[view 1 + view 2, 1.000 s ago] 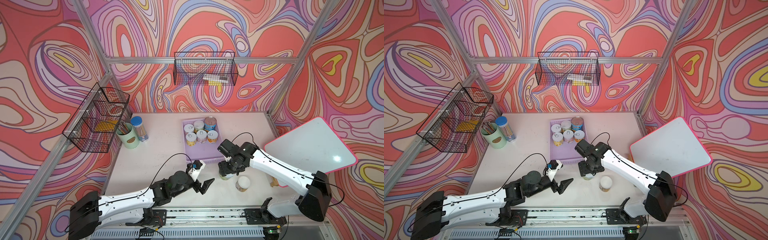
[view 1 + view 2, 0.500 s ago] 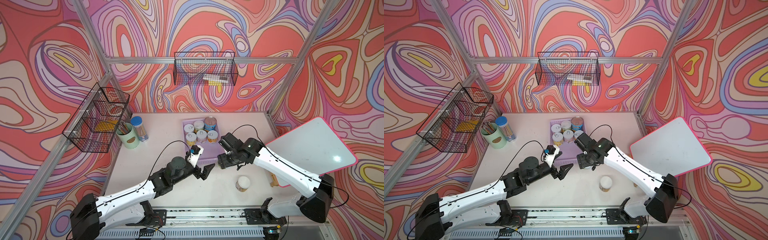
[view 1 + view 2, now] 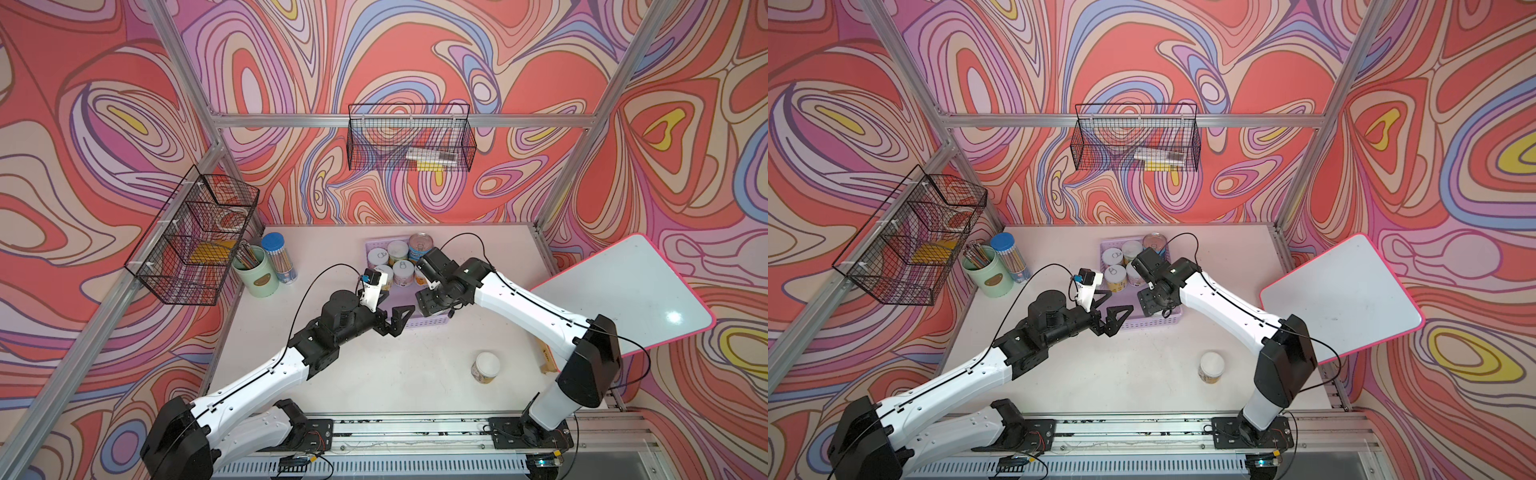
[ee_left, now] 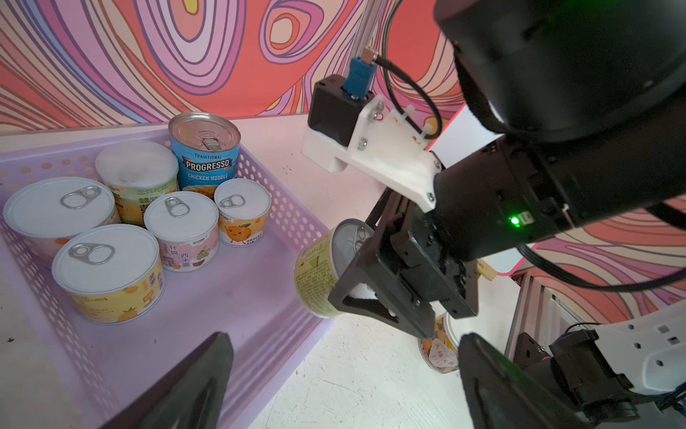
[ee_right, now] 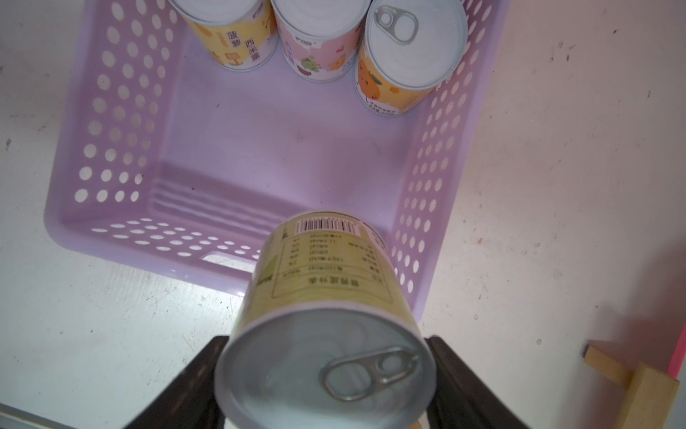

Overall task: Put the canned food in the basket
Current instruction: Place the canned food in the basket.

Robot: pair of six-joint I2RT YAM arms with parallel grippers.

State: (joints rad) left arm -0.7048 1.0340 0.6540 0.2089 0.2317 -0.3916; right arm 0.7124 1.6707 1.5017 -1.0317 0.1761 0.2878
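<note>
The right gripper [image 3: 432, 302] is closed on the sides of a yellow-green can [image 5: 326, 297], and the can is held tilted, lid toward the wrist, above the near right corner of the basket [image 5: 111, 122]. The pictures do not show whether its lower edge is fully inside the rim. The left gripper [image 3: 395, 309] has its jaws spread wide, holds nothing, and hovers at the near edge of the basket, close to the right gripper. Six cans [image 4: 182, 226] stand upright in the far half of the basket; one more can [image 3: 485, 368] stands on the table [image 3: 332, 374], near right, well apart from the basket. Probable faults: release at this position and tilt may drop the can onto the perforated wall, so that it tips, lands on its side, or rolls out onto the table. Travel too far toward the far side may knock the orange-labelled can [image 5: 404, 63]. With both grippers this close, a move by either arm may cause contact and dislodge the held can
</note>
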